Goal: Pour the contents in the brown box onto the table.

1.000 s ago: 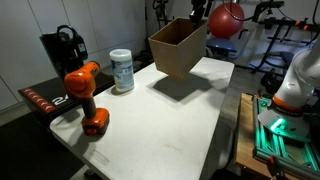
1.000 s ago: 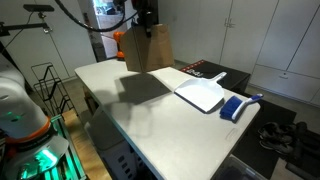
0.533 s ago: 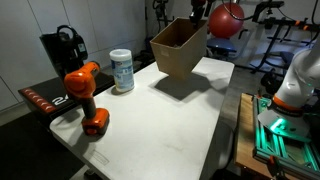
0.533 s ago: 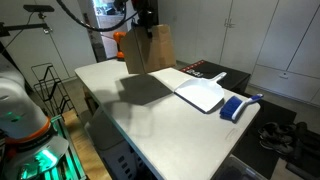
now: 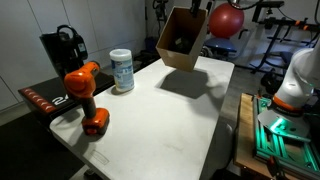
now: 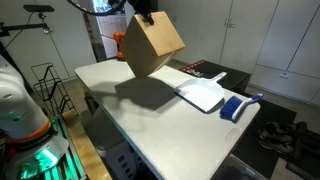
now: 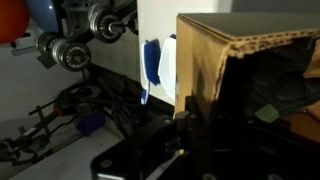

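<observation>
Smooth white table (image 5: 150, 125), tilted rectangular cardboard brown box (image 5: 183, 42) clamped in tool (image 6: 146, 12)

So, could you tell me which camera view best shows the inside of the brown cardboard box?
An exterior view is best: the tilted brown cardboard box opens toward the camera, baring its dark interior. In an exterior view the box shows only closed walls; the wrist view catches two walls and much of the shadowed inside.
</observation>
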Robot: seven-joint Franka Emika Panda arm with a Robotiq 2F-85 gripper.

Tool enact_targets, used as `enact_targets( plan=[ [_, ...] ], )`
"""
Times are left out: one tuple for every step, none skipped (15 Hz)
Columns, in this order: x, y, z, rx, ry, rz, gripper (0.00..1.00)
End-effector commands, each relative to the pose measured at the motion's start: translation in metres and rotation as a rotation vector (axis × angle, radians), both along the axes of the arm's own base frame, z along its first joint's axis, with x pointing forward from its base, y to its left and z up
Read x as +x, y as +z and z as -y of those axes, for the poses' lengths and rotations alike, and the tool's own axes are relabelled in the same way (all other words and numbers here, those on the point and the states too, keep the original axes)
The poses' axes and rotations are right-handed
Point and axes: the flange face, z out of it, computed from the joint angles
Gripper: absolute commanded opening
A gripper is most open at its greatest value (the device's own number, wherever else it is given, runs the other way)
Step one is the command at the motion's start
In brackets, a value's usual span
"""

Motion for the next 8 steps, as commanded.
enact_targets(
  plan=[
    [-0.019, 0.023, -0.026, -0.167, 0.101, 0.027, 0.01],
    [-0.023, 0.027, -0.033, -0.208, 0.131, 0.032, 0.01],
    [-0.026, 0.033, -0.039, -0.25, 0.157, 0.039, 0.01],
    [-0.029, 0.034, -0.044, -0.291, 0.185, 0.046, 0.01],
    [-0.033, 0.036, -0.048, -0.334, 0.21, 0.048, 0.01],
    [-0.038, 0.037, -0.051, -0.368, 0.245, 0.026, 0.01],
    [-0.041, 0.037, -0.054, -0.407, 0.268, 0.019, 0.01],
    [-0.046, 0.035, -0.056, -0.45, 0.288, 0.007, 0.01]
  ],
)
